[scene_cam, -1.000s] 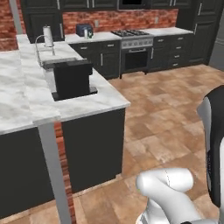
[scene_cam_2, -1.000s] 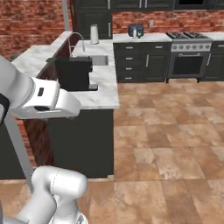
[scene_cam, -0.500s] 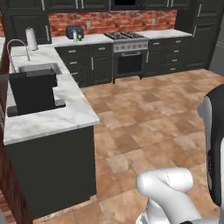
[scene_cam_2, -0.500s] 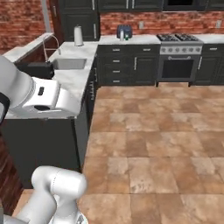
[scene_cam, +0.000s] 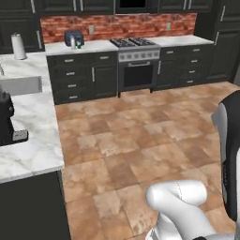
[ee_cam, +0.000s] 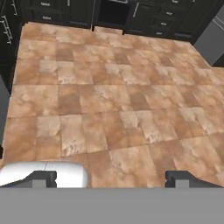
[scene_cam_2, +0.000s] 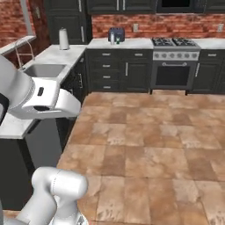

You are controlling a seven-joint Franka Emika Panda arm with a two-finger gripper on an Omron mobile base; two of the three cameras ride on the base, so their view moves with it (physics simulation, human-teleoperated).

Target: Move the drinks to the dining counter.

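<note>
Hand (ee_cam: 111, 177) spread wide and empty over the floor; the far grey bottle (scene_cam: 72, 43) looks rigid, likely slick — grip mid-body.

The drinks stand far from the jaws, on the back worktop beside the toaster (scene_cam: 73, 37). A small grey bottle (scene_cam: 72, 43) is upright, and a green carton (scene_cam: 78, 45) is just beside it. They are too small to see more details.
</note>
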